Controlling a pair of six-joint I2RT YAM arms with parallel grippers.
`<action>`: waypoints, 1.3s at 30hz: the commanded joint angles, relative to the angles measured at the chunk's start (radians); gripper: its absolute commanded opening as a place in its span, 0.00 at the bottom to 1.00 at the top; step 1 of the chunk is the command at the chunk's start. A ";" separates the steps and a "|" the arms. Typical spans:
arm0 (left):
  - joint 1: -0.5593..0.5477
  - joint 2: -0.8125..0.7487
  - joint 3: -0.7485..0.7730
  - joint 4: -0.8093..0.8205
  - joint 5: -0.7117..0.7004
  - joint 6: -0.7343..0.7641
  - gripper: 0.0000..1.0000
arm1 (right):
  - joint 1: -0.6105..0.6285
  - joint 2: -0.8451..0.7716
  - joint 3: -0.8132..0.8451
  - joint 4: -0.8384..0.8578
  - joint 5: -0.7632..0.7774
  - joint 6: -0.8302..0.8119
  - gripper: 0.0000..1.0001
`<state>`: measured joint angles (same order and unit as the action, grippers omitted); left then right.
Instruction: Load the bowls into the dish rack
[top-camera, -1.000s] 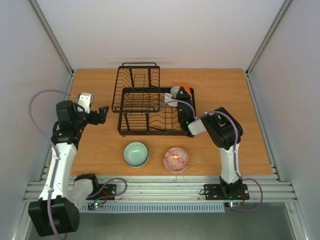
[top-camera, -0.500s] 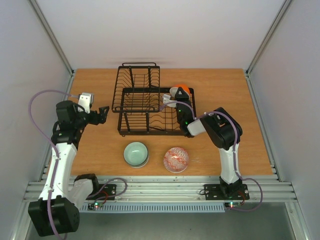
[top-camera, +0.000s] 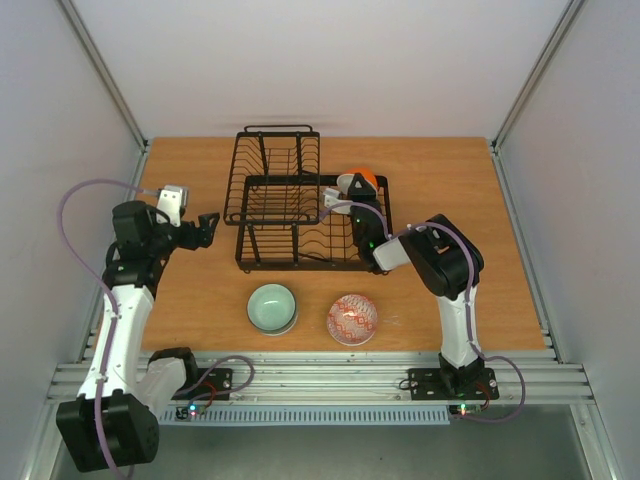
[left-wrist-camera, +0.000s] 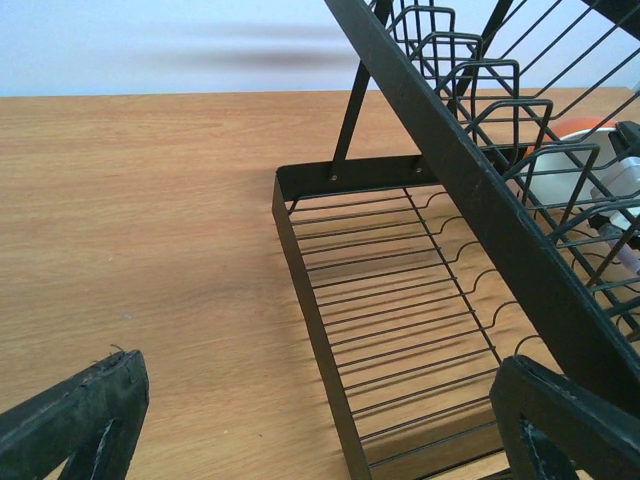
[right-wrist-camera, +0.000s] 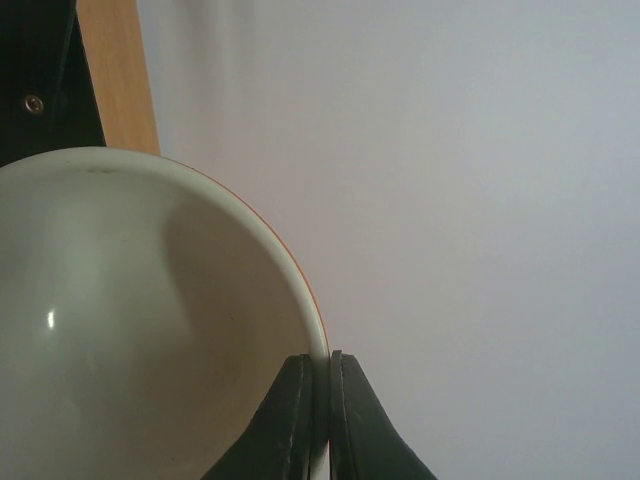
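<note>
The black wire dish rack stands at the table's middle back; its smaller section shows in the left wrist view. My right gripper is shut on the rim of a bowl with a cream inside and orange outside, holding it on edge over the rack's right end; in the right wrist view the fingers pinch its rim. A pale green bowl and a red-patterned bowl sit on the table in front of the rack. My left gripper is open and empty, left of the rack.
The wooden table is walled by white panels at the back and sides. A metal rail runs along the near edge with both arm bases. The right arm's cable loops over the rack's right end.
My right gripper has shifted the orange bowl slightly back and left over the rack's right end. The left arm has not moved.
</note>
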<state>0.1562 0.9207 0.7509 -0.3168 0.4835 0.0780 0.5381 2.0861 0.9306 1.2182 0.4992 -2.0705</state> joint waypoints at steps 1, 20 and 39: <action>0.005 0.012 -0.002 0.051 0.021 -0.013 0.94 | 0.004 0.020 0.045 0.145 -0.013 -0.147 0.01; 0.005 0.015 -0.001 0.050 0.021 -0.018 0.94 | 0.000 0.017 -0.048 0.145 0.053 -0.071 0.01; 0.005 0.012 -0.001 0.047 0.018 -0.018 0.95 | -0.008 0.070 -0.004 0.144 0.079 -0.092 0.13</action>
<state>0.1562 0.9306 0.7509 -0.3164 0.4904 0.0746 0.5335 2.1178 0.9073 1.2453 0.5331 -2.0777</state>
